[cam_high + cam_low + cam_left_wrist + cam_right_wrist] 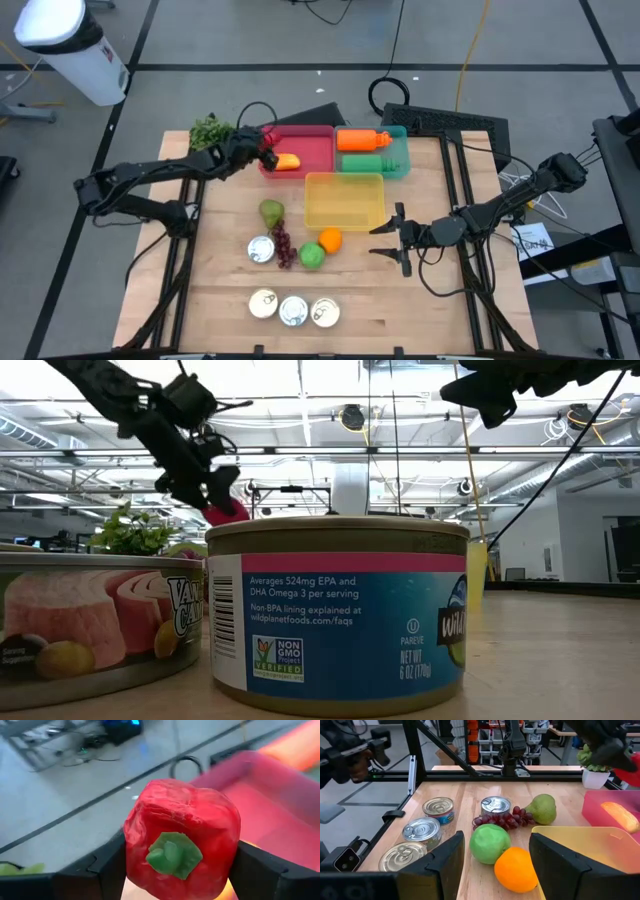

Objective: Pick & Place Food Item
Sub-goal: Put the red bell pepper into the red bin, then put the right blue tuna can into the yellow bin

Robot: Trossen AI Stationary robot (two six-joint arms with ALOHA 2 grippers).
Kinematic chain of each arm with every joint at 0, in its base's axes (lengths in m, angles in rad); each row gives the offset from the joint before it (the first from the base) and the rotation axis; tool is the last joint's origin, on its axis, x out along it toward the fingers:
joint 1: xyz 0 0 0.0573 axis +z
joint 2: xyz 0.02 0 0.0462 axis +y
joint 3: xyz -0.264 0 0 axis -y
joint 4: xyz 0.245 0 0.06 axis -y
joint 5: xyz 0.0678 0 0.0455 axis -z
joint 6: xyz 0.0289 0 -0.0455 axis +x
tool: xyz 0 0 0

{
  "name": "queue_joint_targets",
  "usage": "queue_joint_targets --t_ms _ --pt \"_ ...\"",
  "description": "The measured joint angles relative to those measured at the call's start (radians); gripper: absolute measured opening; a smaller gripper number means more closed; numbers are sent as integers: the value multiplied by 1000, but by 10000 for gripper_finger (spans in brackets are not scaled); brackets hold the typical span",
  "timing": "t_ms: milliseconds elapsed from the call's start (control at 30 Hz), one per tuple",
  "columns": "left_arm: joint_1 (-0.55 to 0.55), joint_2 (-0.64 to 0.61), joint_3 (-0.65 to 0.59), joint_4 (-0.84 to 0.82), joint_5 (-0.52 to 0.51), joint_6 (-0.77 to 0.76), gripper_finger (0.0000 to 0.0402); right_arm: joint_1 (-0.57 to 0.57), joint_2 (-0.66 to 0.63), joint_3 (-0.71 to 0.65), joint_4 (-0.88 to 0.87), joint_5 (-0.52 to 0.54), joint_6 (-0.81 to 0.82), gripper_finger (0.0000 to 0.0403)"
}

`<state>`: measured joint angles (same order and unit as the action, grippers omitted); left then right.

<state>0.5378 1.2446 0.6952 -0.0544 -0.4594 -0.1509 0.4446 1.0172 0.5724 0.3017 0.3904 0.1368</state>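
A red bell pepper (182, 835) with a green stem sits between the fingers of my left gripper (258, 150), over the left end of the red bin (315, 145) at the table's far side. The low view shows the pepper (228, 510) well above the tabletop. An orange-yellow food item (286, 161) lies in the red bin. My right gripper (398, 238) hangs open above the table, right of the yellow bin (345, 200), with nothing between its fingers. My left gripper pinches the pepper's two opposite side walls (134, 845) between its two fingers (100, 870). The stem end (172, 854) faces back toward the wrist. The fingers come slanting down from the table's left. The pepper is lifted clear.
A green bin (395, 160) holds an orange bottle (362, 140). On the table lie a pear (271, 211), grapes (283, 245), a lime (312, 256), an orange (330, 239) and several cans (294, 311). A small plant (208, 130) stands at the far left corner.
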Motion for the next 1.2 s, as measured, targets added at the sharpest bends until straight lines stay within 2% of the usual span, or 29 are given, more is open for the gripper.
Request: queue_joint_targets --t_ms 200,500,933,1200 --pt "47 77 0 92 48 12 291 0 0 0 -1 0 -3 208" --pt "50 173 0 196 49 -26 305 0 0 0 -1 0 -3 208" --pt "50 177 0 180 62 -1 364 0 0 0 0 0 -3 208" --pt "47 175 0 179 67 -1 370 0 0 0 -1 0 0 208"
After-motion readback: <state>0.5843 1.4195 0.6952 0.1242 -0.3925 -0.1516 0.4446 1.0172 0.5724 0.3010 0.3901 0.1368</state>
